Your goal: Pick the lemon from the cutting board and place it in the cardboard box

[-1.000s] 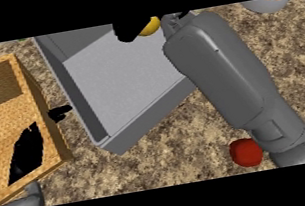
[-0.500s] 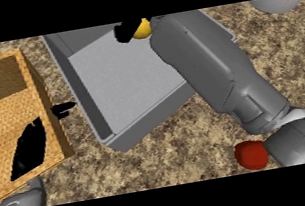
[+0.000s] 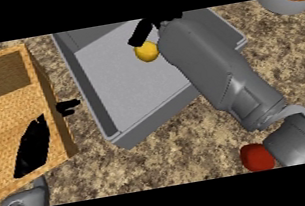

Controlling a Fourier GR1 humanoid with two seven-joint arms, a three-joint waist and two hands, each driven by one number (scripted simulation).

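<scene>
Over the far end of the pale grey, raised-rim cardboard box point(image 3: 119, 87), the right hand point(image 3: 145, 29) has black fingers letting go of the small yellow lemon point(image 3: 147, 51), which sits just under them, above the box floor; contact with the floor cannot be told. Step in hand: the place, by my reading. Left hand point(image 3: 68, 107) shows only as dark fingertips beside the open brown woven box point(image 3: 6, 101); its state cannot be told. Next move calls for letting the lemon go, then withdrawing the hand.
</scene>
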